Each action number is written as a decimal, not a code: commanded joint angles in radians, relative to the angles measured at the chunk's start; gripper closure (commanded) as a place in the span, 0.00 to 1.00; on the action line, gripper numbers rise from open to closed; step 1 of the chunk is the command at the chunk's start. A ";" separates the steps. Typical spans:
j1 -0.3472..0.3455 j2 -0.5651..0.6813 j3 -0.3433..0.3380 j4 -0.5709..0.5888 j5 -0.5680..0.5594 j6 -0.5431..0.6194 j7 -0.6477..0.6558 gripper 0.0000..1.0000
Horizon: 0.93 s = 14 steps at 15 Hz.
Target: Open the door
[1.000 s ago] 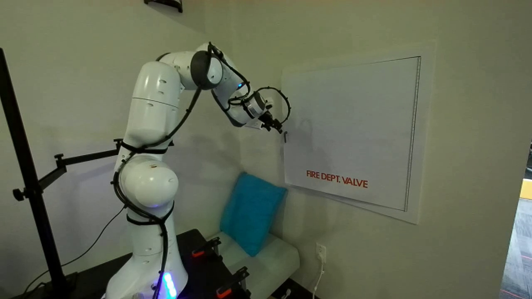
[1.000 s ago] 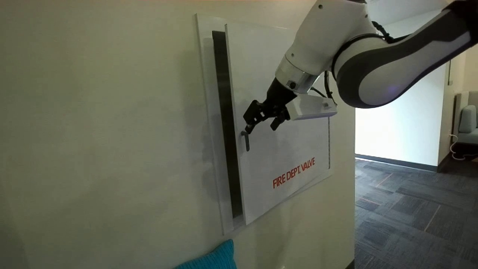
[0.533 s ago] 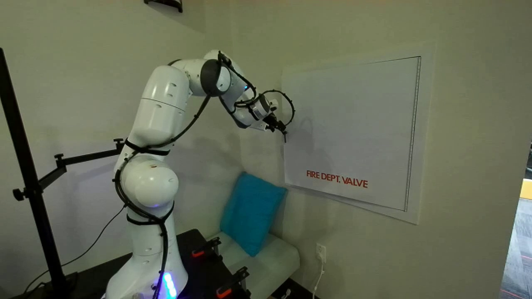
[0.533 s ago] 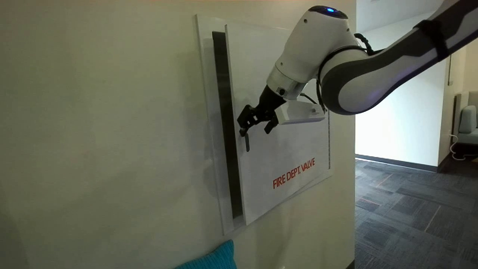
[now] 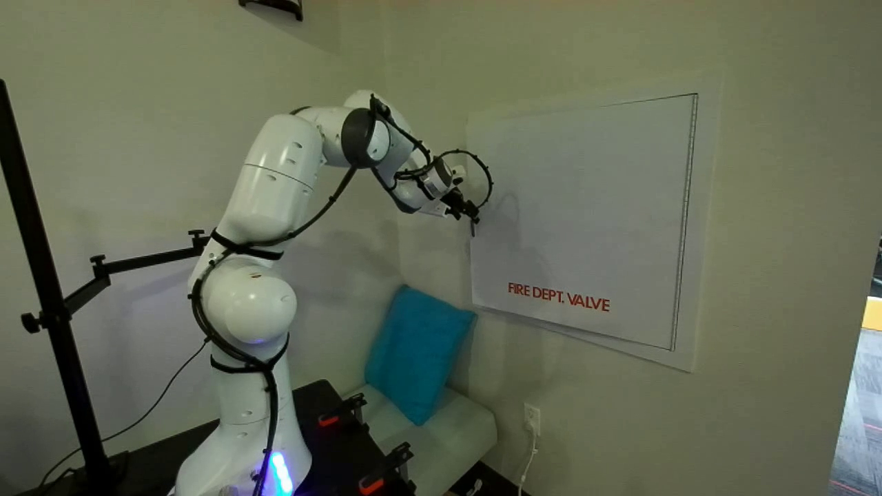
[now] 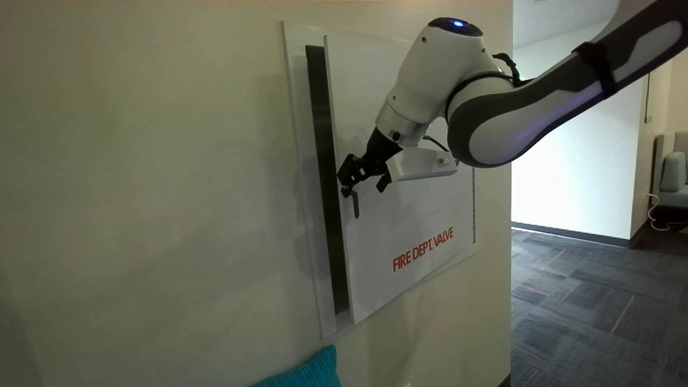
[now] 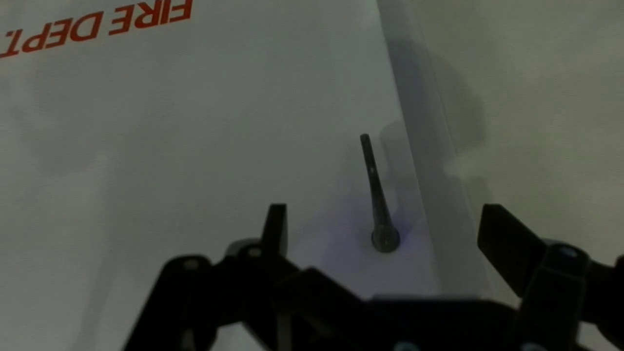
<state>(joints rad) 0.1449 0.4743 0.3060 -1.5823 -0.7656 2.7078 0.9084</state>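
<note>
Black claw (image 7: 383, 225) gapes wide near handle (image 7: 378, 190).

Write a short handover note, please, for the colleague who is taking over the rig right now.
Gripper: open, jaws apart; the wrist view shows the handle between them, ungripped. Whether it touches anything is unclear.
Door: ajar, with a dark gap along its handle side in an exterior view; the handle points down.
Done: only the approach to the door.
Left: getting it wide open; pulling outward from the handle side is probably the next move.
</note>
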 commanded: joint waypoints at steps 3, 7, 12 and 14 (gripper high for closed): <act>0.020 0.045 -0.018 0.081 -0.026 -0.054 -0.012 0.00; 0.025 0.064 -0.024 0.101 -0.029 -0.054 -0.014 0.44; 0.167 0.058 -0.196 0.108 0.107 -0.029 -0.095 0.81; 0.209 0.059 -0.240 0.110 0.132 -0.026 -0.105 0.96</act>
<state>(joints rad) 0.2963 0.5268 0.1334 -1.4987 -0.6740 2.6936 0.8399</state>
